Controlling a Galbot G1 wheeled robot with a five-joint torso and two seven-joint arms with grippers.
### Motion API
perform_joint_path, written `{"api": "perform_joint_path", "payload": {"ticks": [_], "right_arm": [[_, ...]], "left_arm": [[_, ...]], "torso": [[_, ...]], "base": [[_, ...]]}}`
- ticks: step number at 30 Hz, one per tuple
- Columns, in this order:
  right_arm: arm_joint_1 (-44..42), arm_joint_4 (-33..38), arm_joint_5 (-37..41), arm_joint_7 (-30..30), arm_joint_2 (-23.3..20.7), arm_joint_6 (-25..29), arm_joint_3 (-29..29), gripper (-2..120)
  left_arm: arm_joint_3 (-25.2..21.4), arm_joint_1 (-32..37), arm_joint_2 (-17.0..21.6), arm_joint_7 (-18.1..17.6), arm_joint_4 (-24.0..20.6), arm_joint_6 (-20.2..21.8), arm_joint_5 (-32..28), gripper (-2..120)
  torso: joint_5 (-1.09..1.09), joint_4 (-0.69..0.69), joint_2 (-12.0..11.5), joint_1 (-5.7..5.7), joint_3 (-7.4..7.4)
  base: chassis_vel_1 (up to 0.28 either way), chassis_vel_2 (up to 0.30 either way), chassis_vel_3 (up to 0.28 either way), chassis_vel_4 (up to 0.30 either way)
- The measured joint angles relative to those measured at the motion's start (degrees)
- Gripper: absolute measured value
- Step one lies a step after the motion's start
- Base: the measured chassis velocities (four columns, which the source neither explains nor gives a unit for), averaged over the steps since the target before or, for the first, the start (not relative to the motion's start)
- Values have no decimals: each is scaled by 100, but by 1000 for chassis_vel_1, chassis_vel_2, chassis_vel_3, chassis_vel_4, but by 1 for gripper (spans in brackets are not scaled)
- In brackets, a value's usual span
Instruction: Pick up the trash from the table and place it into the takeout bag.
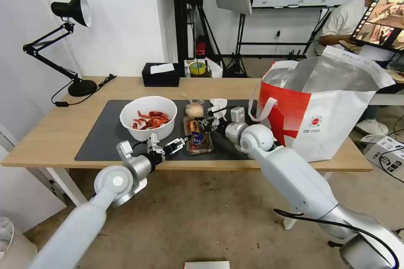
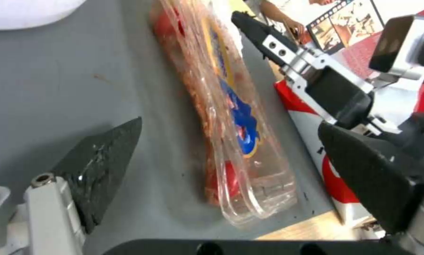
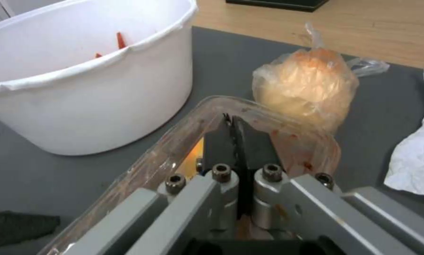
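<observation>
1. In the head view the light-wood bench (image 1: 63, 130) carries a dark grey mat (image 1: 103, 134). On the mat, from left to right, stand the white bowl (image 1: 148, 117) of red crayfish shells, the clear plastic tray (image 1: 198, 135) with the beige-filled plastic bag (image 1: 194, 110) just beyond it, and the crumpled white tissue (image 1: 218, 103). The takeout bag (image 1: 324, 105) stands open at the right end of the bench, its foil lining showing.

2. The right wrist view adds what the head view cannot: the right end effector (image 3: 234, 136) has its fingers pressed together on the far rim of the tray (image 3: 183, 141), pinching the clear plastic. The bowl (image 3: 86, 76) stands to the left of that grip, the beige bag (image 3: 306, 86) just past it, and the tissue (image 3: 417, 156) to the right.

3. The left wrist view shows the tray (image 2: 226, 117) from the near end (blue and yellow label, red bits inside), tilted, with one long edge on the mat (image 2: 46, 92). The left end effector (image 2: 247, 157) is spread wide at the tray's near end, one finger on either side, neither touching it.

4. In the head view the left end effector (image 1: 179, 143) sits at the near left corner of the tray, and the right end effector (image 1: 210, 121) at its far right.
</observation>
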Motion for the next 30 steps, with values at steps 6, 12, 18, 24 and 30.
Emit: {"api": "perform_joint_path", "payload": {"ticks": [6,12,18,24,30], "right_arm": [[-9,14,3,0,-19,-2,0,0],[-13,11,5,0,-19,-2,17,0],[-23,-9,5,0,-10,-4,27,0],[-22,-50,-2,3,-2,-6,44,0],[0,-68,-3,7,2,-8,55,0]], "left_arm": [[76,-74,-32,-11,55,-8,4,100],[212,-198,-54,-13,110,-40,2,100],[334,-387,-89,-19,212,-64,-42,100],[420,-491,-169,-45,288,-67,-70,100],[467,-523,-223,-55,345,-69,-59,100]], "torso": [[0,0,0,0,0],[0,0,0,0,0],[0,0,0,0,0],[0,0,0,0,0],[0,0,0,0,0]], "base": [[0,0,0,0],[0,0,0,0],[0,0,0,0],[0,0,0,0],[0,0,0,0]]}}
